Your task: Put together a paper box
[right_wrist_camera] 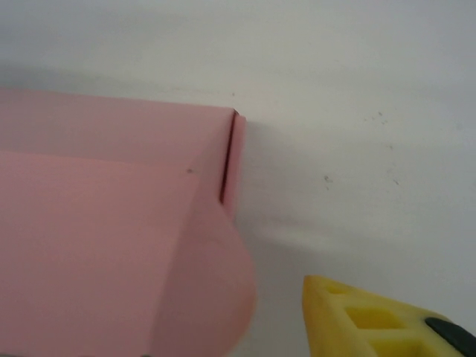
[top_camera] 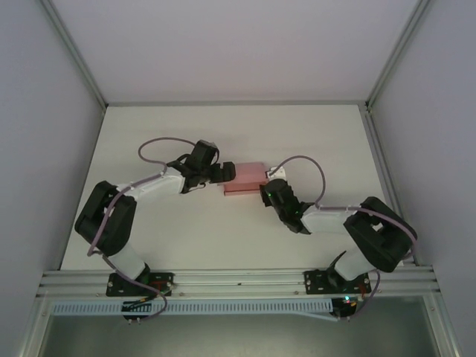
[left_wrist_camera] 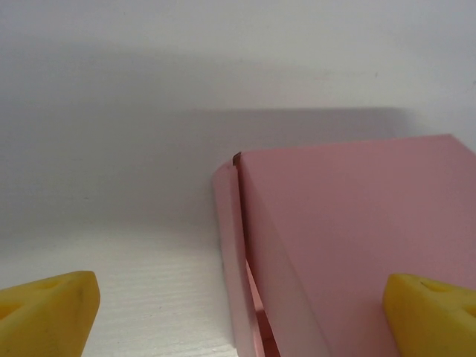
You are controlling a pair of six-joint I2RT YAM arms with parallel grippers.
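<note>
The pink paper box (top_camera: 245, 177) stands folded up as a small rectangular box in the middle of the white table. My left gripper (top_camera: 222, 172) is at its left end, open wide. In the left wrist view the box's corner (left_wrist_camera: 245, 223) lies between the two yellow fingertips (left_wrist_camera: 52, 312), with a side flap standing slightly off the wall. My right gripper (top_camera: 266, 195) is at the box's near right corner, open. In the right wrist view one yellow fingertip (right_wrist_camera: 364, 316) shows, apart from a rounded flap (right_wrist_camera: 216, 282) of the box; the other finger is hidden.
The white table (top_camera: 223, 238) is closed in by grey walls (top_camera: 44, 111) on the left, right and back. An aluminium rail (top_camera: 238, 281) runs along the near edge, where both arm bases are bolted. Purple cables loop off each arm.
</note>
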